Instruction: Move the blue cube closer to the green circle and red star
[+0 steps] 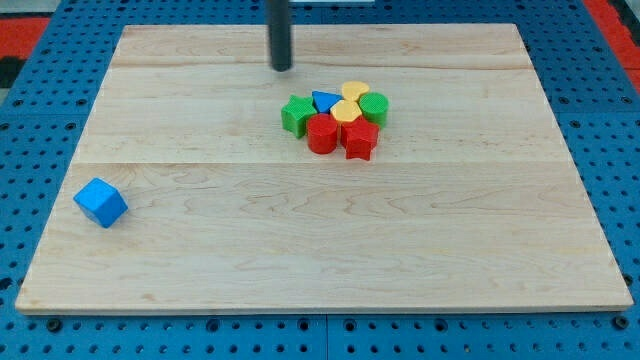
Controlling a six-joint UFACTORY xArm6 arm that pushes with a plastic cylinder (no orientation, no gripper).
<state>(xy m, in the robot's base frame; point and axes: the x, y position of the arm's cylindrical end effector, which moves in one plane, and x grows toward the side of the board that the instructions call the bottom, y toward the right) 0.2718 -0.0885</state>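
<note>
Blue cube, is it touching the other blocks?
No, the blue cube sits alone at the view's left, far from the cluster with the green circle.

The pale wooden board (330, 240) carries a blue cube (100, 203) alone at eight o'clock, well apart from a tight cluster near twelve o'clock: green block (296, 114), blue triangle (324, 100), yellow heart (354, 91), green circle (374, 106), yellow block (346, 111), red cylinder (322, 133), red star (360, 140).

my tip (282, 68) top centre, above cluster | blue cube (100, 203) far left, alone | green circle (374, 106) touching red star (360, 140)
</note>
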